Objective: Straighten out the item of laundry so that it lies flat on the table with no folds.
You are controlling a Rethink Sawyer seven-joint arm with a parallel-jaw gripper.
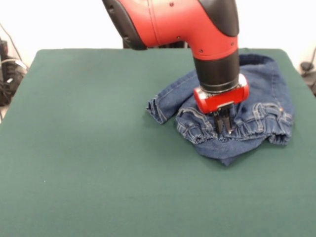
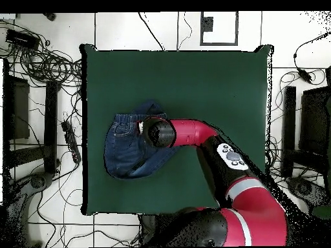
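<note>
The item of laundry [image 1: 256,111], a small pair of blue jeans, lies crumpled at the right side of the green table [image 1: 98,148]. Its gathered waistband faces the front, and one folded part sticks out to the left. My gripper [image 1: 223,123] points straight down onto the middle of the waistband, its dark fingers close together and pinching the denim. In the overhead view the jeans [image 2: 126,148] lie bunched near the left edge of the table [image 2: 200,77]. There the arm's wrist [image 2: 160,133] covers their upper right part and hides the fingers.
The red arm [image 2: 213,145] reaches across the table from the lower right in the overhead view. Cables and dark equipment [image 2: 39,103] lie on the floor around the table. The jeans sit close to the table's right edge [image 1: 301,89] in the front view.
</note>
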